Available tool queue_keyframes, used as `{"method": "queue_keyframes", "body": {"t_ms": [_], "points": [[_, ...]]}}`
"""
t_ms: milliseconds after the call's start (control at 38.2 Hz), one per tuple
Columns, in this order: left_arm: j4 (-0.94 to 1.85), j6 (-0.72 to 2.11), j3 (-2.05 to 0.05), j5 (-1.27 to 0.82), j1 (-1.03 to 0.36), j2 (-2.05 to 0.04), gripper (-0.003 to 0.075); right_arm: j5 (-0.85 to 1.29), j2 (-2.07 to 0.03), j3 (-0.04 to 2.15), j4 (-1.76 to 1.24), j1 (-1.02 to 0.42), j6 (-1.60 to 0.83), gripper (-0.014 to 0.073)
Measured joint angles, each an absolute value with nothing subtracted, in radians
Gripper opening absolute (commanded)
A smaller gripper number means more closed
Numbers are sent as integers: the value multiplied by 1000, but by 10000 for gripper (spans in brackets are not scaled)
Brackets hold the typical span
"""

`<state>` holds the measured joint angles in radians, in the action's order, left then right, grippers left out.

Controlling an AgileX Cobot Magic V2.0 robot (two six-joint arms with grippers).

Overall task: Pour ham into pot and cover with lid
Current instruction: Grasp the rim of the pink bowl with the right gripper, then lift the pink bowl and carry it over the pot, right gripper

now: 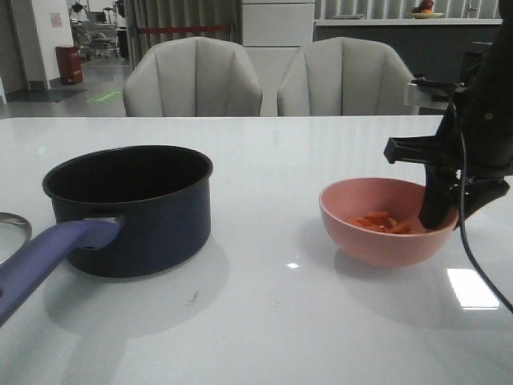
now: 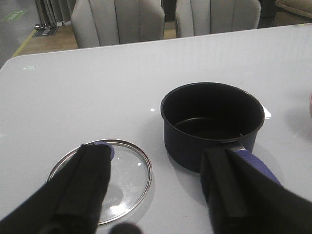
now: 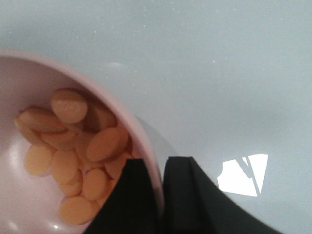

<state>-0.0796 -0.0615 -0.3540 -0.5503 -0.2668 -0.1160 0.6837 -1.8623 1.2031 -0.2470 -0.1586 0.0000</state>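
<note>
Two arms, one busy. Pot empty at table's left, lid flat beside it under spread, idle left gripper. Right gripper clamped on bowl rim, ham heaped inside. Next, likely: lift, carry over pot, tip.

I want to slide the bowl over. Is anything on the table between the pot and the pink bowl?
No. In the front view, only bare white table lies between the pot and the pink bowl.
</note>
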Motion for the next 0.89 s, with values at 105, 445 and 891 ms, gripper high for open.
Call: {"method": "queue_keyframes", "body": {"t_ms": [105, 445, 891], "points": [[-80, -62, -354, -550, -267, -116, 438, 684, -1862, 1207, -247, -159, 0, 160], [-80, -62, -354, -552, -267, -116, 438, 789, -1865, 1303, -257, -171, 0, 157], [-80, -62, -354, -552, -267, -116, 438, 866, -1809, 1669, -264, -463, 0, 157]]}}
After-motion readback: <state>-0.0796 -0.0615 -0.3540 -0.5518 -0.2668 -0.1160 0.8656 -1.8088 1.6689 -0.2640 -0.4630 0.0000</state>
